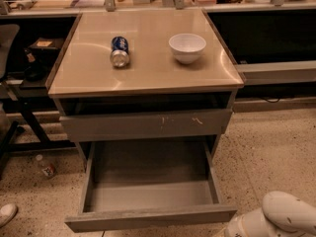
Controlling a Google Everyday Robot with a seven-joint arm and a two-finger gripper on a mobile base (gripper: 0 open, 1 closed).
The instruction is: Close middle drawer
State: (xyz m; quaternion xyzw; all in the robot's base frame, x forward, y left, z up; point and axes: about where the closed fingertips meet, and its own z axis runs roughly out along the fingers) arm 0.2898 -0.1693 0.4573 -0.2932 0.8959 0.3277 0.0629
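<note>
Speckled floor (276,147) lies under a grey cabinet (148,75). On its tan top a can (119,51) lies on its side, near a white bowl (187,47). The middle drawer (148,218) is pulled far out, below the scratched drawer front (145,125). A white robot arm (284,216) shows at the bottom right. The gripper is out of sight, so I cannot tell if it is open or closed.

can (119,51) left of bowl (187,47), pincer off-frame
</note>
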